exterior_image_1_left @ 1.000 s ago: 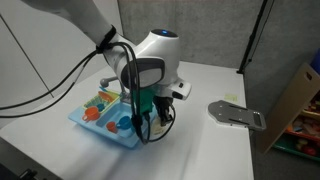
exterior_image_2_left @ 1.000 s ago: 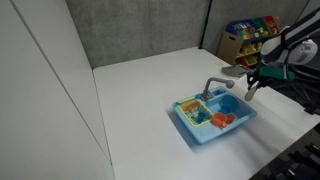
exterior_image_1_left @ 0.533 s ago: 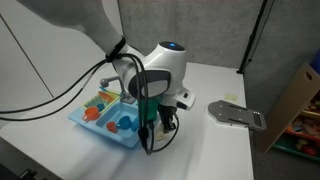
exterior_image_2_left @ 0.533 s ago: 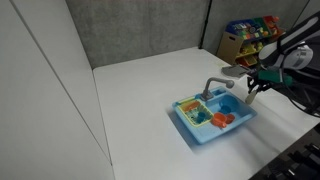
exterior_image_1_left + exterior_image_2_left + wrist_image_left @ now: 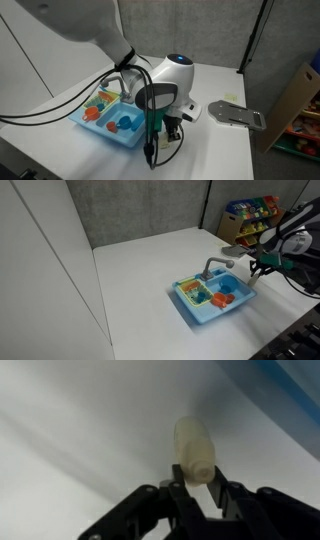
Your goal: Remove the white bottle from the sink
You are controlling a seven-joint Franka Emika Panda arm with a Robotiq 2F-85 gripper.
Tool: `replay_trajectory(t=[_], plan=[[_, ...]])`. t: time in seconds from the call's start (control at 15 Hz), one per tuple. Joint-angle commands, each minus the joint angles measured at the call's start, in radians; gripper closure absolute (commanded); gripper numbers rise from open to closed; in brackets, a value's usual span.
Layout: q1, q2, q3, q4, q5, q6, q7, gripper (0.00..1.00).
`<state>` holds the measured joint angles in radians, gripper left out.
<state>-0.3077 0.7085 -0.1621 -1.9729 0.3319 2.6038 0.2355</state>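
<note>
one white bottle [image 5: 193, 445] is pinched in the gripper [image 5: 197, 486], sink [image 5: 95, 128] beside it; it is best lowered gently to the table [image 5: 225, 150] below before release.

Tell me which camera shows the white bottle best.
The wrist view: the white bottle sits mid-frame, large and unobstructed, its near end pinched in the gripper. In both exterior views the bottle is visible but small, hanging below the gripper fingers next to the sink.
</note>
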Motion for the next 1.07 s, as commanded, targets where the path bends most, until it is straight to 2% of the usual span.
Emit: replay_trajectory(t=[0.0, 0.47, 1.0], plan=[[-0.014, 0.032, -0.001, 0.043, 0.019, 0.012, 0.015, 0.91], [-0.003, 0.049, -0.018, 0.061, 0.009, 0.056, 0.051, 0.92], [-0.002, 0.083, -0.022, 0.094, 0.006, 0.052, 0.073, 0.92]])
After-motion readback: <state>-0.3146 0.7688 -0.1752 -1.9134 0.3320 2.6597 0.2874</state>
